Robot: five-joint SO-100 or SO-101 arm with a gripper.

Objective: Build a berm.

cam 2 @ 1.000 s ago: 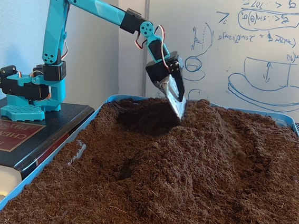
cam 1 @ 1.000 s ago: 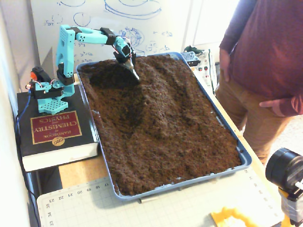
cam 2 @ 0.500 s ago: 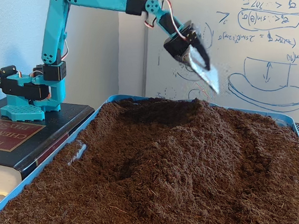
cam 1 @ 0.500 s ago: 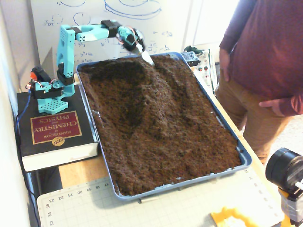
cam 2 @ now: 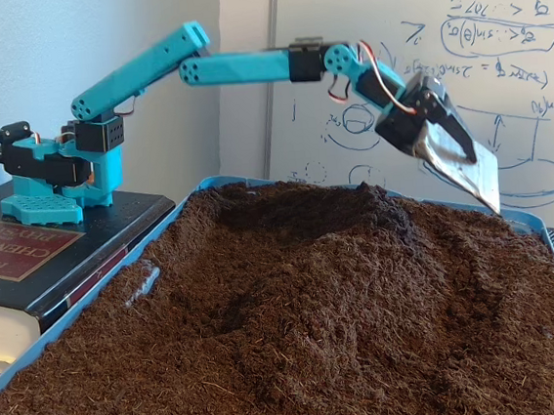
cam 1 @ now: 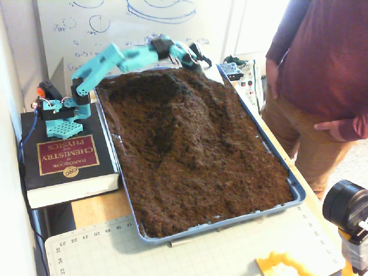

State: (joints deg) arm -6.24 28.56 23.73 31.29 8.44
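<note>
A blue tray (cam 1: 296, 194) (cam 2: 96, 284) is filled with dark brown loose soil. The berm (cam 1: 194, 109) (cam 2: 357, 227) is a raised ridge running from the tray's far end toward its middle, with a dug hollow (cam 1: 150, 133) beside it. The teal arm stretches out over the far end. Its gripper (cam 1: 199, 60) (cam 2: 468, 168) carries a flat silvery blade and hangs in the air just above the soil, at the far right corner in a fixed view (cam 1: 199, 60). The blade tilts downward without touching the soil. Whether the fingers are open or shut does not show.
The arm's base (cam 1: 57, 112) (cam 2: 53, 175) stands on a thick black book (cam 1: 64, 161) (cam 2: 26, 253) left of the tray. A person (cam 1: 325, 69) stands at the tray's right side. Electronics (cam 1: 241, 72) lie by the far right corner, a whiteboard (cam 2: 459, 62) behind, a camera lens (cam 1: 345, 207) front right.
The blade rose out of the soil at the middle of the tray's far end and swung right across the far end. The arm now reaches out flatter and farther.
</note>
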